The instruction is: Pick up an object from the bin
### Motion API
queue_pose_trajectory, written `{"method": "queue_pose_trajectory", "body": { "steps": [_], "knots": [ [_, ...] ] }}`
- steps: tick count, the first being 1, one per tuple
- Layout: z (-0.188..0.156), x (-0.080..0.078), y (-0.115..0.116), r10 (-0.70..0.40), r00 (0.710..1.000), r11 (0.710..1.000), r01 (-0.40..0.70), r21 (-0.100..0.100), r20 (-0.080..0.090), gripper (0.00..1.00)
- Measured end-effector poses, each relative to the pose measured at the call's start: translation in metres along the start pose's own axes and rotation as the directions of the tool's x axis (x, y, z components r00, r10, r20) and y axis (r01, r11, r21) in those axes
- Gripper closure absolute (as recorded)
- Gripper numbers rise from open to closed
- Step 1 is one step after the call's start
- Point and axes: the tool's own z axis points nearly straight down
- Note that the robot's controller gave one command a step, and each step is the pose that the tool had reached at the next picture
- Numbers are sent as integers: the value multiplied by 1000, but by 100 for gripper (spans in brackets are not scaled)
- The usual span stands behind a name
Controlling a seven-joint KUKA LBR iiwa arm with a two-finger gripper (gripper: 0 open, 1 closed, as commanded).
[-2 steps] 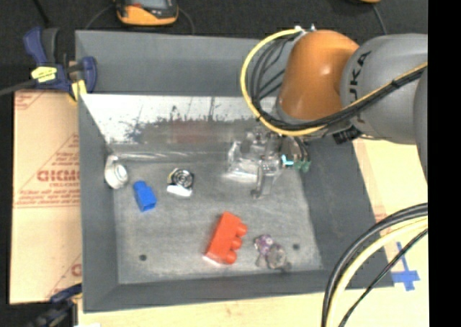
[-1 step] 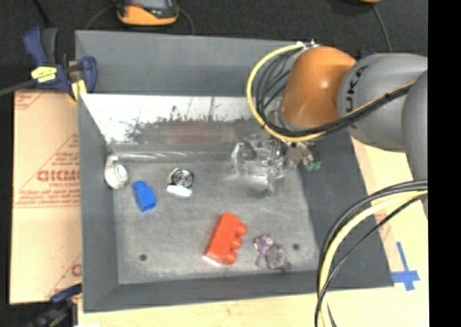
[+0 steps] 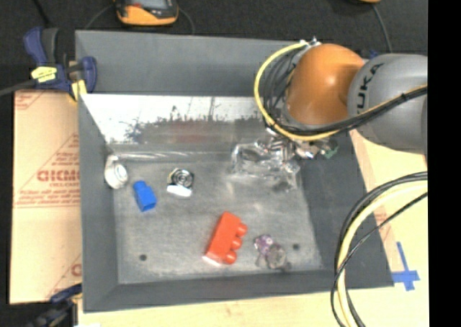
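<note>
Letters "UKA" on the grey robot arm (image 3: pixel 392 95).

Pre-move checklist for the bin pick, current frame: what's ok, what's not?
1. Gripper inside the bin, toward the back right of its floor: ok.
2. Gripper over a thing: ok, at the clear plastic object; the red block and the silver round piece lie apart from it.
3. Thing already held: cannot tell.
4. Things spread singly, not heaped: ok; blue block, white cap and purple piece each lie alone.
5. Red block free of the walls: ok.
</note>
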Motion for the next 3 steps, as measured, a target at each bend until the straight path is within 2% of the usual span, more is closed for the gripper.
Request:
{"method": "queue_pose_trajectory", "body": {
  "steps": [1, 2, 3],
  "knots": [
    [-3, -4, 1, 6, 1000, 1000, -6, -2, 11, 100],
    [-75, 5, 14, -26, 1000, 1000, 26, -16, -12, 100],
    [-163, 7, -11, -31, 999, 999, 31, -14, -12, 100]
  ]
}}
